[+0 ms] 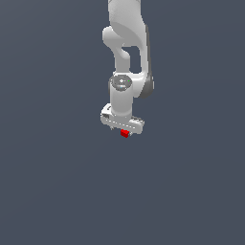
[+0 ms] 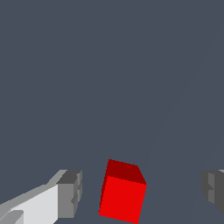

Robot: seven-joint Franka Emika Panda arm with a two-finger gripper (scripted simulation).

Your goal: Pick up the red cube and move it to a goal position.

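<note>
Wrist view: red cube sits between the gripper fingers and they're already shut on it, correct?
Not quite. The red cube does sit between the fingers of the gripper, but they are not shut on it: the wrist view shows a clear gap on each side of the cube, so the gripper is open.

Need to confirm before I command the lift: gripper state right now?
Gripper: open, jaws standing apart on either side of the red cube, with a gap showing on both sides; nothing held.
</note>
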